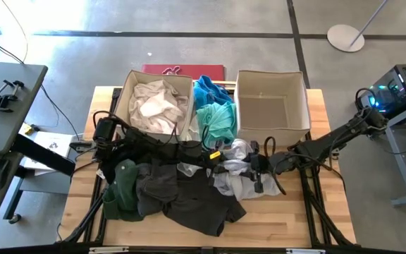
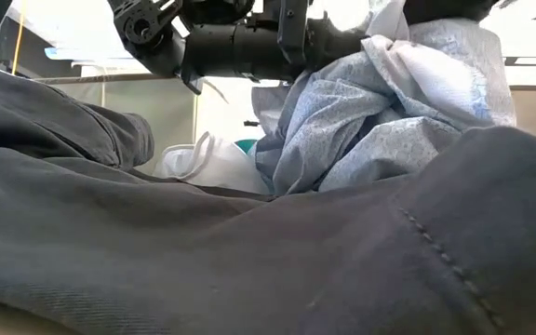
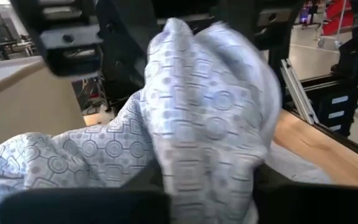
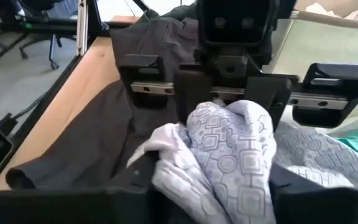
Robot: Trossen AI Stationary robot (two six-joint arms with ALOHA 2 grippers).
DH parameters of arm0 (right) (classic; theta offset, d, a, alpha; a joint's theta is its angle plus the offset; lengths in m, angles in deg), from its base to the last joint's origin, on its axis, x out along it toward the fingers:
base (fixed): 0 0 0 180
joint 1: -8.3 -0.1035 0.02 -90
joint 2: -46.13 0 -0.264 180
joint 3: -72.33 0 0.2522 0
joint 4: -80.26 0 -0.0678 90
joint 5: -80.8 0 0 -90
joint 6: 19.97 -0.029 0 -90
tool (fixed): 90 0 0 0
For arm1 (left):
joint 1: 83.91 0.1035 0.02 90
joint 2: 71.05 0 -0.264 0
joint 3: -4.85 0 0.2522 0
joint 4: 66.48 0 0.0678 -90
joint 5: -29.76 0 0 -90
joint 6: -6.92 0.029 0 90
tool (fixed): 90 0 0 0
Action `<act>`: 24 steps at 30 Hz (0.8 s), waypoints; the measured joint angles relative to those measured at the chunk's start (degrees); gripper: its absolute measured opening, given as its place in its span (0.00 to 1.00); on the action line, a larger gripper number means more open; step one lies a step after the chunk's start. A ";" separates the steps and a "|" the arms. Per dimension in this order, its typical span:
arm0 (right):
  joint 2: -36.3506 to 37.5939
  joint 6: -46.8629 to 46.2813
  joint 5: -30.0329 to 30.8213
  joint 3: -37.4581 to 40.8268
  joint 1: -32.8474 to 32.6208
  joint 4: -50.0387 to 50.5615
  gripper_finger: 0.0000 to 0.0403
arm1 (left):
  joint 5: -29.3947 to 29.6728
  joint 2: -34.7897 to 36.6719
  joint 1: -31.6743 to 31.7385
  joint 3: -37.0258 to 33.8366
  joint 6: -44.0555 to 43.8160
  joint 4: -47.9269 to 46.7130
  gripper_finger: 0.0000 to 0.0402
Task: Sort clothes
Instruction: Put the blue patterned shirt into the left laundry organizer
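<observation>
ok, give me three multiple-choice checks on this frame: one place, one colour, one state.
1. The teal garment lies:
A in a bin
B between the two bins
C on the floor

2. The clothes in the left bin are:
A cream
B black
C red

3. The pale grey patterned garment is:
A folded in a bin
B bunched between the left gripper and the right gripper
C hanging off the table

Key:
1. B: it sits in the gap beside the right bin.
2. A: the cream clothes fill that bin.
3. B: both arms meet at it mid-table.
</observation>
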 joint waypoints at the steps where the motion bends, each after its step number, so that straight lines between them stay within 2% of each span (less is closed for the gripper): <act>1: 0.44 -0.36 -0.04 -1.40 -0.09 2.67 0.40 | 0.11 0.34 0.00 0.00 0.08 -0.11 0.08; 4: 2.04 -4.90 0.16 -8.42 -0.62 15.65 0.47 | 0.47 2.59 -0.33 -0.02 1.69 -1.50 0.08; 7: 2.56 -11.28 1.13 -15.95 -1.86 29.37 0.50 | 3.30 7.45 -1.31 -0.44 6.88 -8.35 0.08; 11: 2.36 -14.34 4.77 -21.49 -5.42 40.36 0.50 | 17.51 18.01 -3.29 -0.22 17.99 -17.06 0.08; 14: 2.48 -14.15 10.64 -22.93 -8.36 42.31 0.50 | 26.95 25.33 -4.61 -0.18 25.16 -20.55 0.08; 17: 2.29 -14.17 15.57 -22.50 -10.31 43.05 0.50 | 30.94 32.60 -5.86 -0.26 33.67 -19.43 0.08; 20: 2.29 -14.33 18.01 -21.15 -11.37 42.75 0.50 | 34.82 39.41 -7.17 1.12 43.42 -15.23 0.08; 24: 2.25 -16.62 18.95 -19.20 -11.93 42.76 0.50 | 43.72 45.49 -7.54 2.10 59.59 -10.41 0.09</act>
